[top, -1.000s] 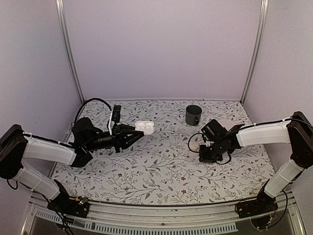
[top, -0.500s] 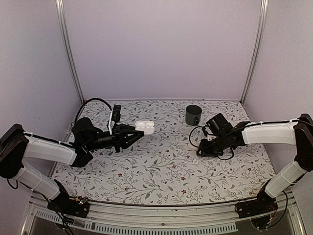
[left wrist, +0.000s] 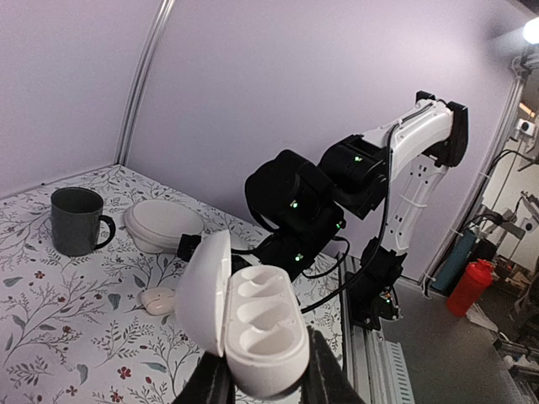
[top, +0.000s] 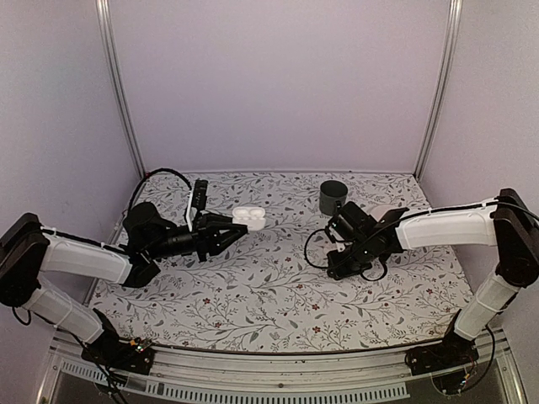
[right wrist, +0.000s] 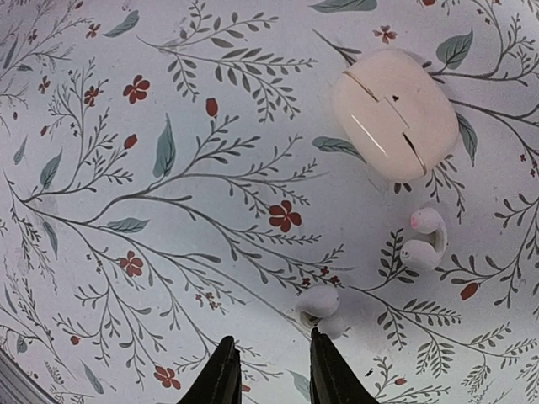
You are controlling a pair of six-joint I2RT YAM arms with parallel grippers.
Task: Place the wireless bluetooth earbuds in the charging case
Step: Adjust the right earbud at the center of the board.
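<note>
Looking first at the left gripper, we find its fingers pressed against the lower end of the white charging case, holding it up off the table with the lid swung open to one side and the moulded recesses bare. Across the table, well apart from that case, the right gripper hangs low over the floral cloth with its two fingers slightly spread and only the printed pattern showing in the gap. From its wrist camera we see the first earbud lying on the cloth just ahead of one fingertip, beside the gap and not inside it; we cannot tell whether the finger touches it. The second earbud lies a little farther out on the same side, apart from the first. Beyond both sits a pale closed case, flat on the cloth. By our count there are two earbuds, two cases (one open and gripped, one shut on the table), one dark mug and one pale bowl, both standing near the back of the table.
</note>
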